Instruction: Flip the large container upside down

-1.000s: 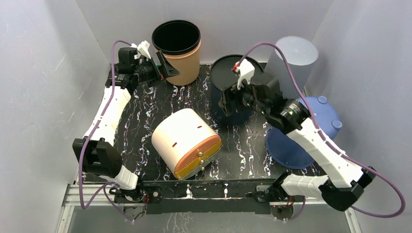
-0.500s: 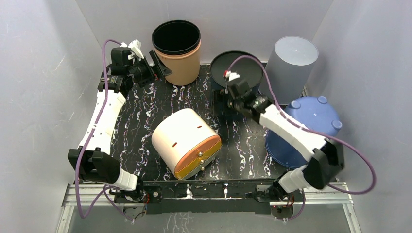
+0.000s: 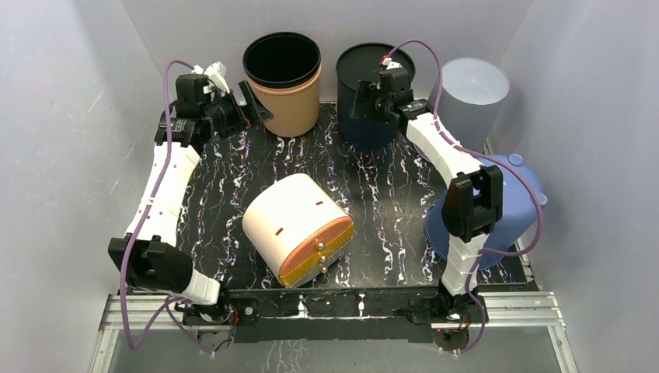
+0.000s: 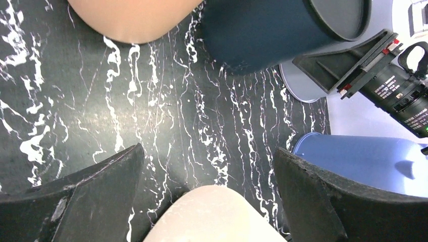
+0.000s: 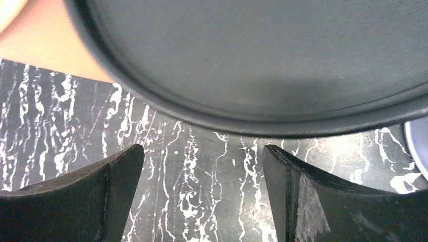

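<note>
The dark navy container [image 3: 374, 87] stands at the back centre with a flat, closed, rimmed face up. That face fills the top of the right wrist view [image 5: 252, 55]. My right gripper [image 3: 359, 99] is open and empty, up against the container's near left side, with its jaws wide apart over the mat [image 5: 202, 166]. My left gripper [image 3: 260, 109] is open and empty beside the peach container [image 3: 284, 78], pointing across the mat [image 4: 209, 166]. The left wrist view shows the navy container [image 4: 262, 30] and the right gripper's fingers [image 4: 353, 60].
A cream box [image 3: 299, 225] lies at the mat's centre. A grey cylinder [image 3: 466, 97] stands at the back right. A blue container [image 3: 513, 190] stands upside down on its wide blue rim [image 3: 458, 233] at the right. The peach container's black-lined mouth is open upward.
My right arm has stretched toward the back. The navy container has gone from nearer the mat's middle to standing at the back edge. My left arm has barely moved.
</note>
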